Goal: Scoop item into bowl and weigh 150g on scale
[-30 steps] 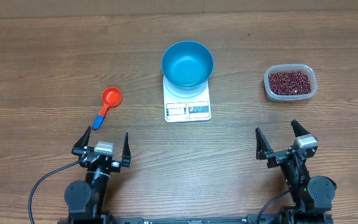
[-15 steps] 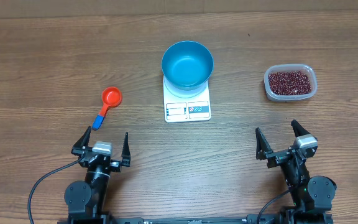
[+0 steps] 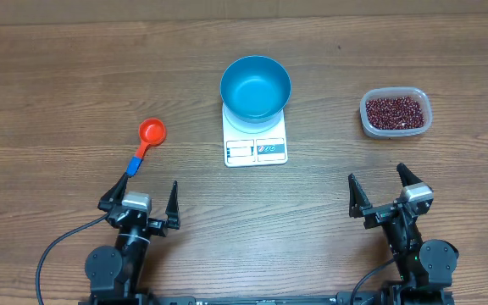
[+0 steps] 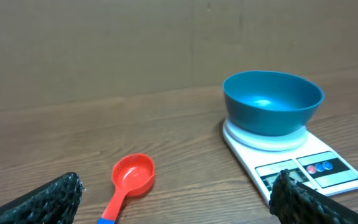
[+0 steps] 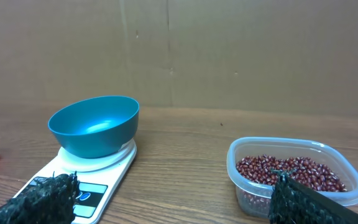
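At the near edge of the brown wooden table (image 3: pixel 49 76), the left gripper (image 3: pixel 144 185) and the right gripper (image 3: pixel 375 174) hover, their black fingers spread wide apart and holding nothing. Just beyond the left gripper lies a round red plastic measuring scoop (image 3: pixel 150 134) with a blue handle tip. Its handle end points back toward the gripper's left finger; whether they touch cannot be told. Farther out, near the table's middle, a small flat white rectangular kitchen scale (image 3: pixel 256 149) rests with its display and label panels along the near edge. A round deep blue bowl (image 3: pixel 256 87) stands on the scale's far half, its light blue inside facing up. Off to the right, well apart from the scale, a clear rectangular plastic tub (image 3: pixel 365 119) holds the pile of small dark red-brown beans (image 3: pixel 395 110).
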`<control>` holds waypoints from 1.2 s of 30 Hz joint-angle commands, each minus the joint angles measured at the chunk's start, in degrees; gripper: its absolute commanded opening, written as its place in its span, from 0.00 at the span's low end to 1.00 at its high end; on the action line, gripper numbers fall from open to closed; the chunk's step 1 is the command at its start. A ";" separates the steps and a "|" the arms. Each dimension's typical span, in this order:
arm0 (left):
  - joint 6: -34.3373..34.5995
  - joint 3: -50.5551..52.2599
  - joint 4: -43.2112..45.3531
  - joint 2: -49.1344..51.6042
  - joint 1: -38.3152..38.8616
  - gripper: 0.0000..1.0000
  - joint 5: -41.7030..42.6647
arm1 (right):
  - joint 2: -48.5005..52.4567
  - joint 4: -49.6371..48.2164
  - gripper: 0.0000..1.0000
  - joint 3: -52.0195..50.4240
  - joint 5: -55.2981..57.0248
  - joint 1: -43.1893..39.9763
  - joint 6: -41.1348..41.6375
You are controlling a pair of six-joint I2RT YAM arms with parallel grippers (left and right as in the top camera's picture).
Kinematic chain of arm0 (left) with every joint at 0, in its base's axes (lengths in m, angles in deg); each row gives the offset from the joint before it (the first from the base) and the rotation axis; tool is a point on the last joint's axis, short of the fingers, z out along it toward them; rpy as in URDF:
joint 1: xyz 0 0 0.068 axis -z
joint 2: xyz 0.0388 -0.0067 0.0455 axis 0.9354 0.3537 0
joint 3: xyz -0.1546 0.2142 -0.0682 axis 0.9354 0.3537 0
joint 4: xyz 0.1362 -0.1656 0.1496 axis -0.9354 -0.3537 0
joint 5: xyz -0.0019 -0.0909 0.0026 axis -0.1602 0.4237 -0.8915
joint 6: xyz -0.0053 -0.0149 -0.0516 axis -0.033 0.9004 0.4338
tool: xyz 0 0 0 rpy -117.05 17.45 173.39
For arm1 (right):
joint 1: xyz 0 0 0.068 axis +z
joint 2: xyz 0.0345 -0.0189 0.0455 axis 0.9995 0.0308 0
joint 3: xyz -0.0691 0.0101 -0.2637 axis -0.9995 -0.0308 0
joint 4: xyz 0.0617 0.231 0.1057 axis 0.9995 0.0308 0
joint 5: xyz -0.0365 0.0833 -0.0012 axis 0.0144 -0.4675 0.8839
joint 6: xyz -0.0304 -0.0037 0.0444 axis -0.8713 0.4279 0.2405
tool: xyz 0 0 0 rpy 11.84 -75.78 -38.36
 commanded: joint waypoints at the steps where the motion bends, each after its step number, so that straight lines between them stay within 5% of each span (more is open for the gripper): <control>1: 1.22 -5.35 -1.16 2.93 -0.31 1.00 1.53 | -0.68 -0.24 1.00 -0.61 0.22 -0.31 -0.04; 14: 0.74 -26.29 -8.63 28.41 -0.31 1.00 4.81 | -0.68 -0.24 1.00 -0.61 0.22 -0.31 -0.04; 29: -10.14 -74.12 -48.26 71.17 -0.33 1.00 4.85 | -0.68 -0.24 1.00 -0.61 0.22 -0.31 -0.04; 36: -11.26 -78.79 -46.69 82.62 -0.31 1.00 4.11 | -0.68 -0.24 1.00 -0.61 0.22 -0.31 -0.04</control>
